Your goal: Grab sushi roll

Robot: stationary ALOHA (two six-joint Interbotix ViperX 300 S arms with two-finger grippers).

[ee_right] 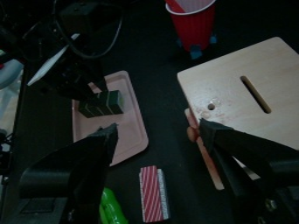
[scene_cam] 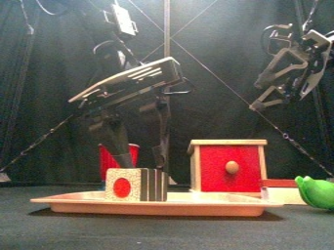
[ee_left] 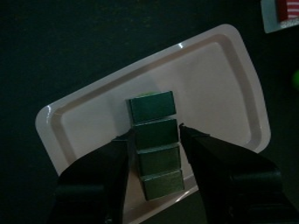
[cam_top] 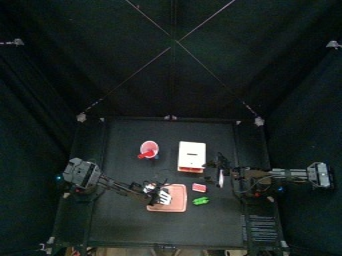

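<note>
The sushi roll [scene_cam: 137,184], a short white roll with a red centre and dark wrap, rests on the pale tray [scene_cam: 78,202]. In the left wrist view the roll [ee_left: 155,144] lies between my left gripper's [ee_left: 155,133] jaws, which press close against its two sides over the tray [ee_left: 222,79]. From above, the left gripper [cam_top: 154,189] is over the tray [cam_top: 168,204]. My right gripper [ee_right: 158,140] is open and empty, raised at the right [scene_cam: 280,68], beside the cream box.
A cream box with a red front [scene_cam: 229,166] and a red cup [scene_cam: 117,156] stand behind the tray. A small pink block [ee_right: 153,192] and a green piece [scene_cam: 313,191] lie to the tray's right, near the middle of the table.
</note>
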